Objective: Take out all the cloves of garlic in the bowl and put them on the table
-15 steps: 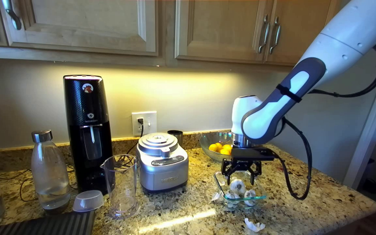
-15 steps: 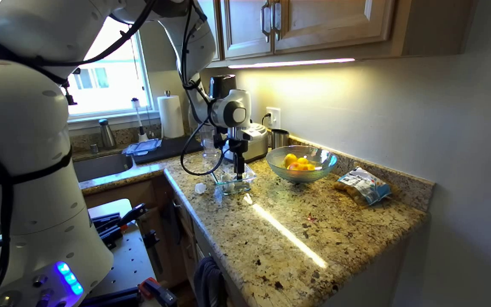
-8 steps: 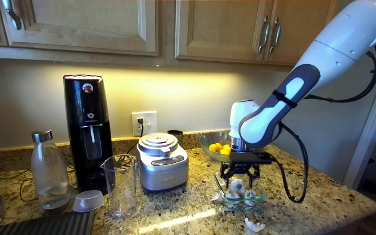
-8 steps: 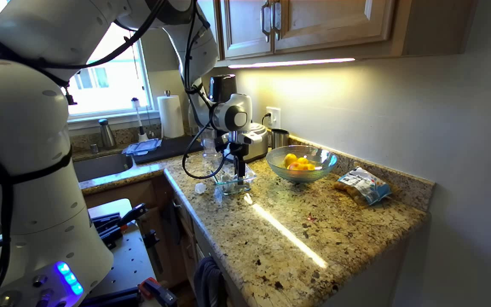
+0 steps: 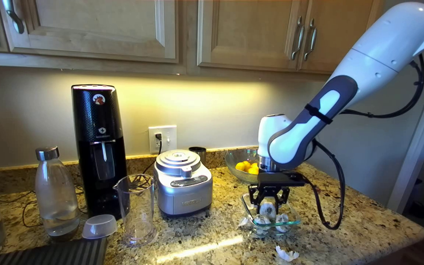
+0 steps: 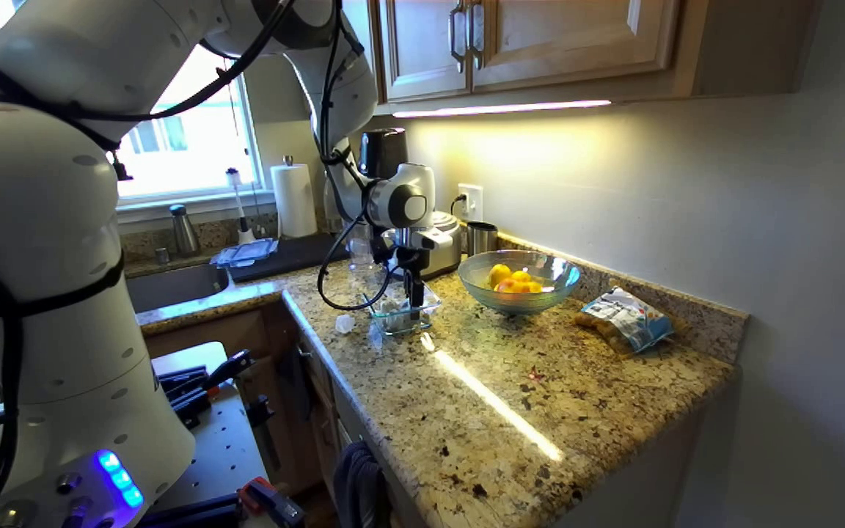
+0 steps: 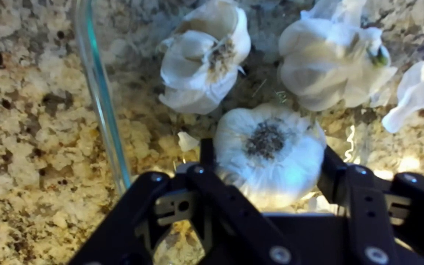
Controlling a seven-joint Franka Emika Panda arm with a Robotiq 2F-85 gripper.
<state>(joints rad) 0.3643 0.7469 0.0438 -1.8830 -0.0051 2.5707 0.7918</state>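
Your gripper [image 7: 269,156]: matt body, shiny metal screws [image 7: 280,254]. You've got a smooth, clear glass bowl [image 7: 103,92], dry-looking papery garlic [image 7: 269,173], glossy stone countertop [image 6: 606,414]. Far cabinets [image 5: 252,36]: smooth wood, metal handles [image 5: 299,38]. Near towel [image 6: 360,484]: matt cloth.

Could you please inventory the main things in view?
Granite countertop: one, brown-beige, below cabinets
Cabinets: several, tan, above countertop
Glass dish: one, clear, on countertop
Garlic bulbs: three, white, in glass dish
Garlic skins: several, white, beside glass dish
Fruit bowl: one, clear, on countertop
Fruits: several, yellow and orange, in fruit bowl
Bag: one, blue and white, near fruit bowl
Food processor base: one, silver, on countertop
Soda maker: one, black, on countertop
Pitcher: one, clear, near soda maker
Bottles: two, clear, near soda maker
Tub: one, whitish, near pitcher
Paper towel roll: one, white, by window
Robot arm: one, white, over countertop
Gripper: one, black, around one garlic bulb
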